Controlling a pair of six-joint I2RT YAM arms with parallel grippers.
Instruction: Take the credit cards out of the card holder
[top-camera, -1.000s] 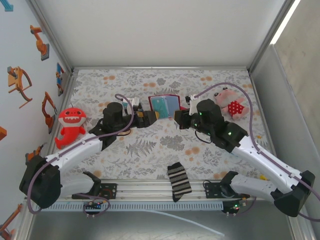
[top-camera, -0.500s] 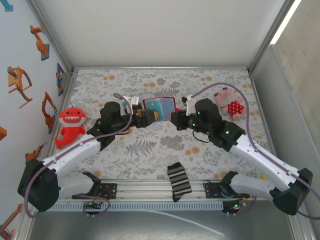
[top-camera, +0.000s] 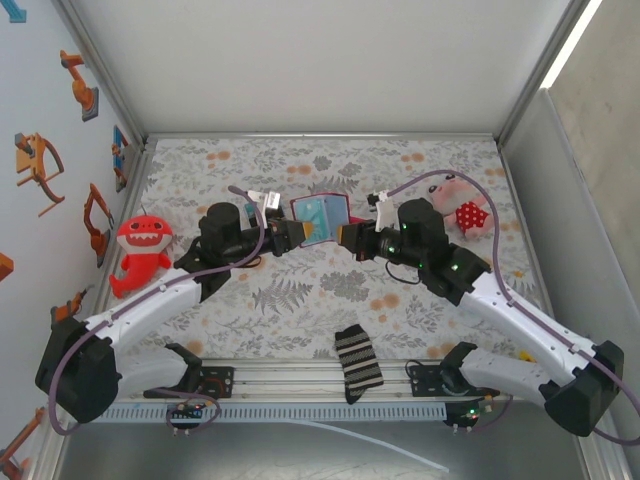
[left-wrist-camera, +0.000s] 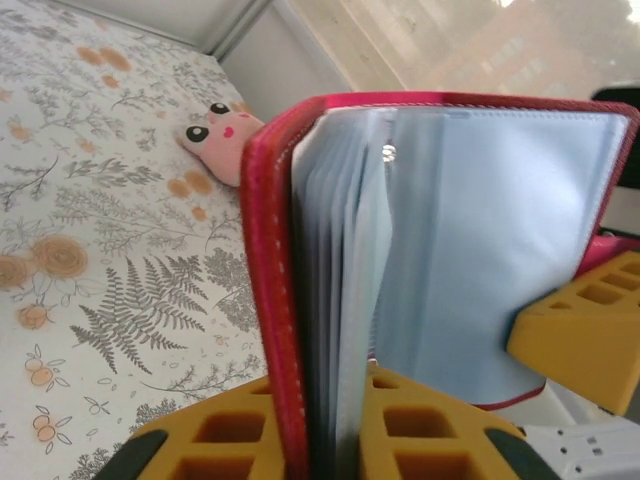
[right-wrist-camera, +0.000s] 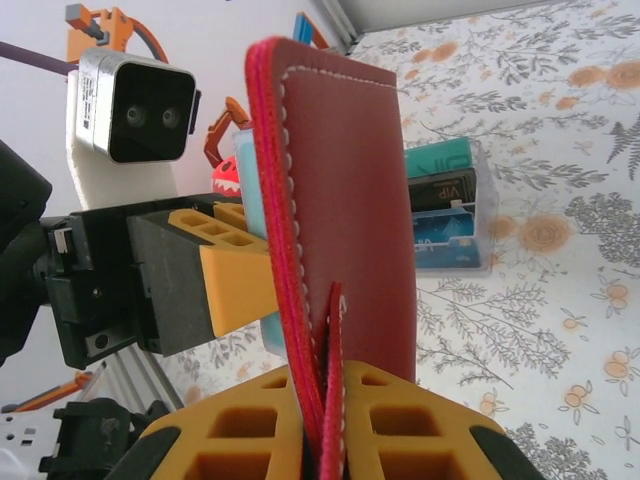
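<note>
Our left gripper (top-camera: 290, 232) is clamping the left edge of the card holder (top-camera: 320, 211), and our right gripper (top-camera: 346, 237) is clamping its right edge. Between them, the 2 grippers are holding it open and upright above the middle of the floral table (top-camera: 300, 295), toward the far side. Through the left wrist camera we are seeing our yellow fingers (left-wrist-camera: 440, 430) pressing the dark-red cover and the fanned blue-grey pockets together. Through the right wrist camera we are seeing the other red cover and a thin red tab pinched between the right fingers (right-wrist-camera: 250, 420). Beyond it, a teal, black and blue striped box (right-wrist-camera: 445, 205) is lying on the table. A pink plush (top-camera: 462, 205) is sitting right of the holder, a red shark toy (top-camera: 140, 250) is lying at the far left, and a striped sock (top-camera: 358, 362) is lying at the near edge.
</note>
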